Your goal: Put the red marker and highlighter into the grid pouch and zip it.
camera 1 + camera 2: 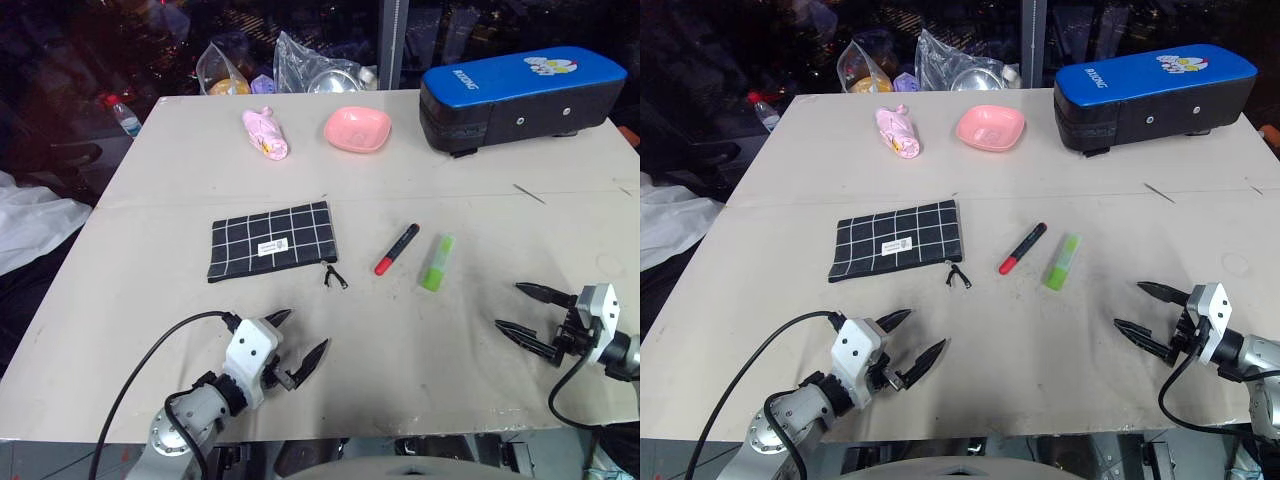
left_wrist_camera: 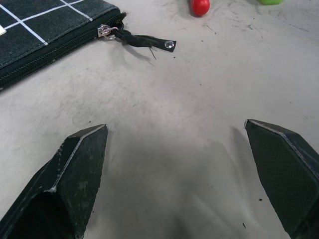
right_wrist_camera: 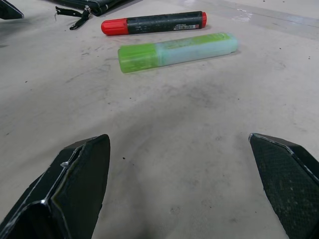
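The grid pouch (image 1: 272, 240) lies flat mid-table, black with white lines, its zipper pull (image 1: 334, 276) trailing off the right near corner. To its right the red marker (image 1: 397, 249), red at the near end and black along the rest, lies beside the light-green highlighter (image 1: 437, 262). My left gripper (image 1: 305, 330) hovers open just in front of the pouch, empty; the left wrist view shows the pull (image 2: 142, 40) ahead of it. My right gripper (image 1: 508, 305) is open and empty, near the right front, pointing toward the highlighter (image 3: 177, 50) and marker (image 3: 154, 23).
A big blue-and-black case (image 1: 520, 95) stands at the far right. A pink bowl (image 1: 357, 129) and a pink bundle (image 1: 265, 133) sit at the back, with plastic bags (image 1: 310, 70) behind them. A water bottle (image 1: 122, 115) lies beyond the table's left edge.
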You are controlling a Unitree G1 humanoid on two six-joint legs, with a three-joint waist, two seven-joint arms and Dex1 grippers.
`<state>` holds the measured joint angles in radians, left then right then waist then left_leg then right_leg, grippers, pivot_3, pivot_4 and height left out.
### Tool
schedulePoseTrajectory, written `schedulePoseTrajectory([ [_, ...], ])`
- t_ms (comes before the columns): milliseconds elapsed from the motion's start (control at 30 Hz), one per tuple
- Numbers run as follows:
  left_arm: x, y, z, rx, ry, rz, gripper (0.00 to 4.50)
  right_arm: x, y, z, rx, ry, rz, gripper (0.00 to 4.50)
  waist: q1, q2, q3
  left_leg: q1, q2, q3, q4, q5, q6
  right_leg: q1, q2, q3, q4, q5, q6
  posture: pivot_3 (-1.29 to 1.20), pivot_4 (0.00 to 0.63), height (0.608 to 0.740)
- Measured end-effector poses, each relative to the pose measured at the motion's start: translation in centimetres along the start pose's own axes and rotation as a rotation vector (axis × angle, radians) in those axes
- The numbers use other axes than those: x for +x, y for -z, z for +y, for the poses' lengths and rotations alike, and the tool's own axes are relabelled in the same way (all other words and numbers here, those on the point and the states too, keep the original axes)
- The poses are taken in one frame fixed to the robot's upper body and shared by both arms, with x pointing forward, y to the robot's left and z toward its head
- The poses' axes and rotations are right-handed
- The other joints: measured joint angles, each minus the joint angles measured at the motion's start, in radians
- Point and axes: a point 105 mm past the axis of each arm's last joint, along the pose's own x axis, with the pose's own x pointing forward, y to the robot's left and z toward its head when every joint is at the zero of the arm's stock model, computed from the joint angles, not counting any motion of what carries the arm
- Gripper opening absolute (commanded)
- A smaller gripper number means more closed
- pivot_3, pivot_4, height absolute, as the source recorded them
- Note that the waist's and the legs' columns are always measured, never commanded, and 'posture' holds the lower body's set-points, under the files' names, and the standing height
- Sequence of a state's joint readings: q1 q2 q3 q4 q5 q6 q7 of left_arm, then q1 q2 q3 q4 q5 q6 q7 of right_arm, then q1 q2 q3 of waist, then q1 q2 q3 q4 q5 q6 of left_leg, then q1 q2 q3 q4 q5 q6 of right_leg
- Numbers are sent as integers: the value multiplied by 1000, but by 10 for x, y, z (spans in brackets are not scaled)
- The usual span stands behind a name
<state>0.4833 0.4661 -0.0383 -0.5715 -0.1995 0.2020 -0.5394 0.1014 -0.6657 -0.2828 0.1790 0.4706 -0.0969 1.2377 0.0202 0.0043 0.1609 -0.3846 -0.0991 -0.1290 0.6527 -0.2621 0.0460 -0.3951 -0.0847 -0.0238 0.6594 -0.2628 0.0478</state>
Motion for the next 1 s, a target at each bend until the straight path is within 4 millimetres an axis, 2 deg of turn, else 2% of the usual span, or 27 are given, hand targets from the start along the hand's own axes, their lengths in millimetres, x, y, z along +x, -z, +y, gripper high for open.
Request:
schedulePoseTrajectory([
  [233, -3, -5, 10, 34, -14, -10, 4453, 1, 1, 2, 7, 0, -8, 4500, 0, 0, 0, 0, 0, 0, 0, 0, 0, 0, 0, 0, 0, 0, 0, 0, 150, 734],
  [500, -4, -6, 11, 28, -1, -20, 4453, 4, -1, 3, 6, -5, -18, 4500, -1, 0, 0, 0, 0, 0, 0, 0, 0, 0, 0, 0, 0, 0, 0, 0, 150, 734],
  [633, -12, -5, 17, 34, -7, -25, 4453, 14, -8, 13, -13, -72, -43, 4500, -1, 0, 0, 0, 0, 0, 0, 0, 0, 0, 0, 0, 0, 0, 0, 0, 150, 734],
  [733, -33, -1, 41, 41, -51, -10, 4453, 29, -26, 28, -30, -171, -100, 4500, -6, 0, 0, 0, 2, 0, 0, 0, 0, -1, 2, 0, 1, 0, 0, 0, 150, 734],
  [767, -44, -2, 55, 57, -76, -11, 4453, 35, -37, 32, -38, -201, -137, 4500, -5, 0, 0, 0, 2, 0, 0, 0, 0, -1, 2, 0, 0, 0, 0, 0, 150, 734],
  [867, -62, -4, 78, 91, -119, -13, 4453, 46, -53, 40, -47, -257, -194, 4500, -2, 0, 0, 0, 2, 0, 0, 0, 0, 0, 2, 0, 0, 0, 0, 0, 150, 734],
  [1000, -94, 1, 123, 153, -220, 52, 4453, 60, -73, 48, -43, -293, -274, 4500, -1, -1, 0, 0, 2, 0, 0, 0, 0, -1, 2, 0, 0, 0, 0, 0, 150, 734],
])
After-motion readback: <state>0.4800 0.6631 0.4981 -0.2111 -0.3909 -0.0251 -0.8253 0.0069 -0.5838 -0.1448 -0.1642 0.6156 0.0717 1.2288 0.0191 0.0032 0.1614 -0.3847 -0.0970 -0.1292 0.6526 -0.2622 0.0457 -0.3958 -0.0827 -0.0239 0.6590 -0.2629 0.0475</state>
